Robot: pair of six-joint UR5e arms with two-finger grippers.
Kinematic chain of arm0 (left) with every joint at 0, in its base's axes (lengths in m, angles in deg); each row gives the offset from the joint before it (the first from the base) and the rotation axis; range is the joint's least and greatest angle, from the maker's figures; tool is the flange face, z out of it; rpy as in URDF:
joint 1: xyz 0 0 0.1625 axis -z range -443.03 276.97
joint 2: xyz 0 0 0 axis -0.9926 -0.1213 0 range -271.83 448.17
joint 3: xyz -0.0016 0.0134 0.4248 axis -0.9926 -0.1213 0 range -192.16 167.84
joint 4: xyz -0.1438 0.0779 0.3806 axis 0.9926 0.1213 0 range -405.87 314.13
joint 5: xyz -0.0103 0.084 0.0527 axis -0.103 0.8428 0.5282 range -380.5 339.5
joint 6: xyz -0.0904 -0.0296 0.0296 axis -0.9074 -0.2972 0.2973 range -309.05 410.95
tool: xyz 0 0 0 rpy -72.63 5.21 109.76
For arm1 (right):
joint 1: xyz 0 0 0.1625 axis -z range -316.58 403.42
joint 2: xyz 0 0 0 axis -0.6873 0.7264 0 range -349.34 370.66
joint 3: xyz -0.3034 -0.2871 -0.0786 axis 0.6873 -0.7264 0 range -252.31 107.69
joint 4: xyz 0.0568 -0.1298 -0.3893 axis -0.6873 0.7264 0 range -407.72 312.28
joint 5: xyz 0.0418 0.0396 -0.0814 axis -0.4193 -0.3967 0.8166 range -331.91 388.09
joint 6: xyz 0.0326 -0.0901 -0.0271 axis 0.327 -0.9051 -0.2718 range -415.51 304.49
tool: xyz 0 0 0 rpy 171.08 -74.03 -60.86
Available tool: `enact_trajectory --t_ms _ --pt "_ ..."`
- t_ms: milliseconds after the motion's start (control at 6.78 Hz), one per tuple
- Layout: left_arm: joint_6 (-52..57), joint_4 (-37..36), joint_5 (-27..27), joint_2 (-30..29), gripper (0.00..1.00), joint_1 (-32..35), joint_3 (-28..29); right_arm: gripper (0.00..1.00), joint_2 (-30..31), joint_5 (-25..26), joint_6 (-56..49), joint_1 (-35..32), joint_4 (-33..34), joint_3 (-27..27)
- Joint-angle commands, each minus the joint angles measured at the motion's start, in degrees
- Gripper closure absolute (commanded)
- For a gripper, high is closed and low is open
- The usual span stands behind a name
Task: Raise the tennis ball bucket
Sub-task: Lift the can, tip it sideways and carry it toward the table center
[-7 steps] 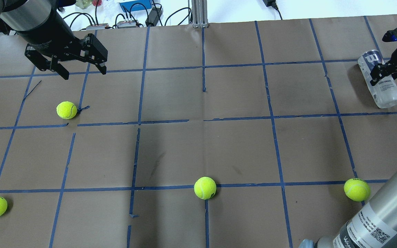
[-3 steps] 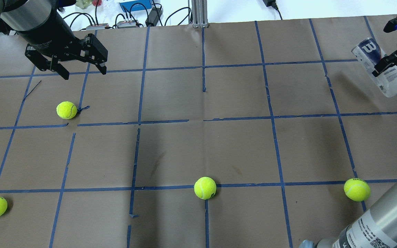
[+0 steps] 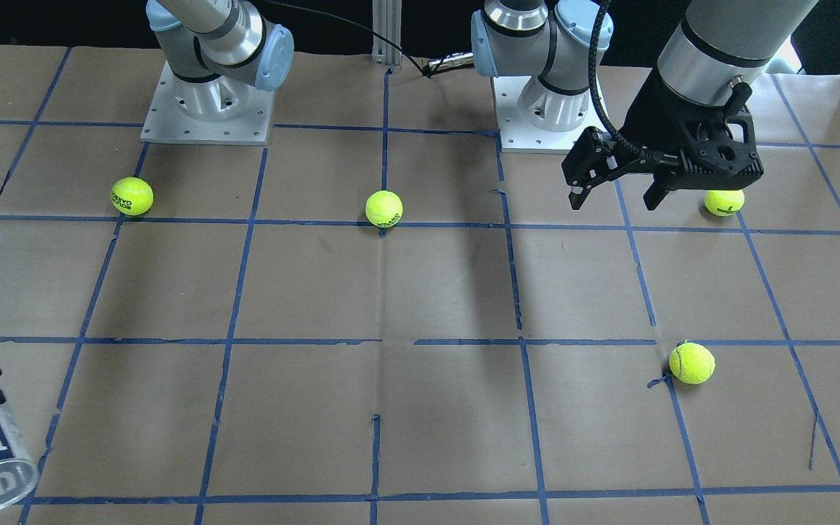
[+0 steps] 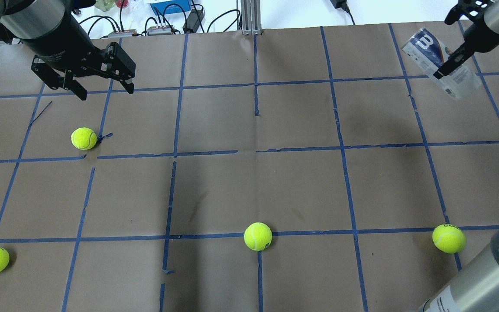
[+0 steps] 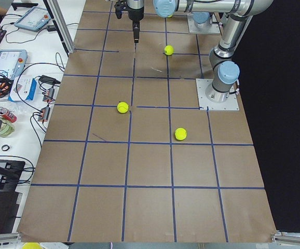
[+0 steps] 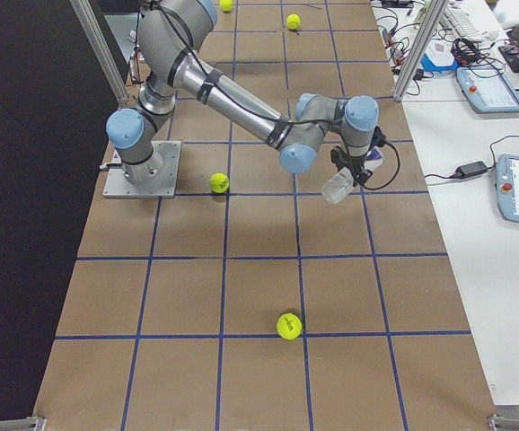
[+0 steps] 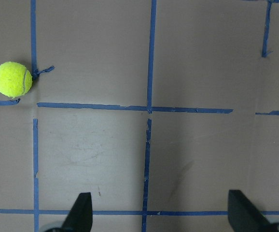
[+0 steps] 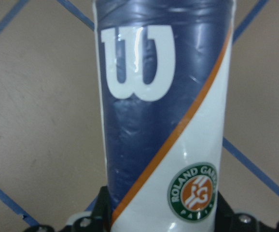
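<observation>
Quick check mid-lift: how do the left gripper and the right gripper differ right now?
The left gripper is open and empty; the right gripper is shut on the tennis ball bucket. The left gripper points down over the bare table on the robot's left side; the right gripper is at the far right edge, holding the bucket tilted and, it seems, clear of the surface. Both are black two-finger grippers.

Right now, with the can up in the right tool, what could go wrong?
1. The tennis ball bucket hangs tilted in the right tool, pinched across its smooth plastic wall; it may slip or swivel.
2. It is close to the far edge of the table; if dropped, it could roll off.
</observation>
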Motion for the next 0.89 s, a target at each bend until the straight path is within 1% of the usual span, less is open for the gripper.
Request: enact_trajectory --t_ms 0,148,295,443,590,738 --pt "0.0 0.1 0.0 0.0 0.00 0.0 0.0 0.29 0.8 -0.1 -6.2 -13.6 0.6 0.3" --pt "0.0 0.1 0.0 0.0 0.00 -0.1 0.0 0.29 0.6 -0.1 -6.8 -19.0 0.9 0.3" --pt "0.0 0.1 0.0 0.0 0.00 -0.1 0.0 0.28 0.1 -0.1 -9.7 -24.5 2.0 0.9" --pt "0.0 0.1 0.0 0.0 0.00 0.0 -0.1 0.26 0.0 0.4 -9.8 -29.5 5.7 1.8" --pt "0.0 0.1 0.0 0.0 0.00 0.0 -0.1 0.26 -0.1 0.4 -11.5 -31.2 6.8 2.4" --pt "0.0 0.1 0.0 0.0 0.00 0.0 -0.1 0.21 -0.6 0.0 -11.7 -31.9 7.9 2.7"
